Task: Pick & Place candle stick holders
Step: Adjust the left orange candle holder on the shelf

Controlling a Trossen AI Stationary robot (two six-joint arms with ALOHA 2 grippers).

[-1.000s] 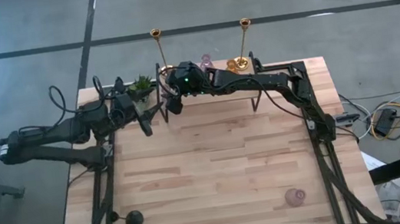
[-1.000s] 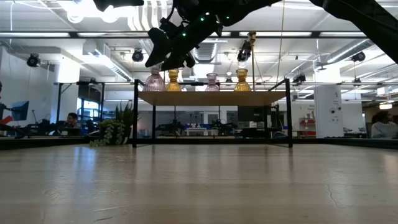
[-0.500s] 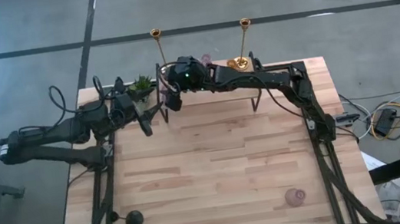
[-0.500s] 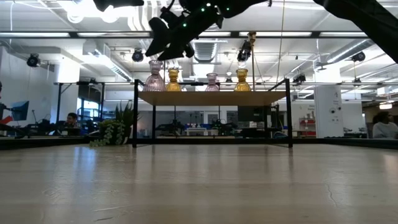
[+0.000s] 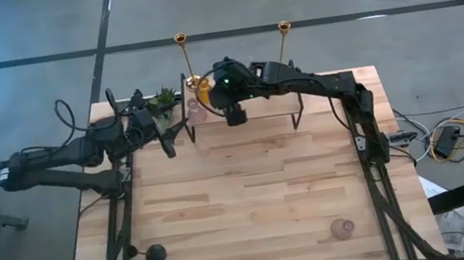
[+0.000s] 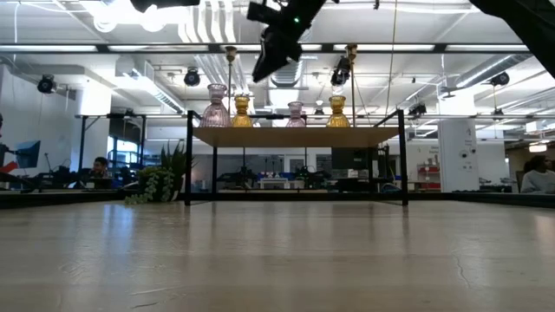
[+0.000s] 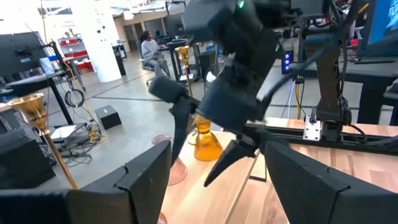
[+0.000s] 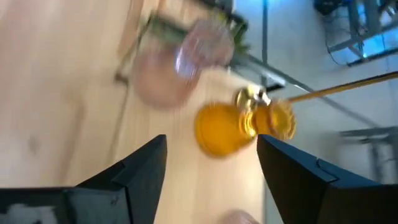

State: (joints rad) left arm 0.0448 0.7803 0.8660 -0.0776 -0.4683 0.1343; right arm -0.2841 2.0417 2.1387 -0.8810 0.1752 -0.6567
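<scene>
A black-framed wooden shelf (image 6: pixel 295 136) stands at the table's far edge. On it stand a pink glass holder (image 6: pixel 215 107), an amber one (image 6: pixel 241 110), a smaller pink one (image 6: pixel 296 113) and another amber one (image 6: pixel 336 110). Two tall brass sticks (image 5: pixel 182 51) (image 5: pixel 283 38) rise behind them. My right gripper (image 5: pixel 234 115) hangs open and empty above the shelf (image 6: pixel 270 54); its wrist view shows the pink (image 8: pixel 198 53) and amber (image 8: pixel 225 127) holders below it. My left gripper (image 5: pixel 177 137) is open and empty at the shelf's left end. A black holder (image 5: pixel 155 254) and a pink holder (image 5: pixel 343 228) rest on the table near its near edge.
A small green potted plant (image 5: pixel 163 99) stands at the shelf's left, beside my left arm. The left wrist view shows my right gripper (image 7: pixel 214 140) close ahead. Bare wood lies between the shelf and the two holders near the table's near edge. People sit in the room behind.
My right gripper has risen and gone toward the table's right edge, away from the pink holder at the shelf's left end, which stands where it was. My left arm has kept still.
</scene>
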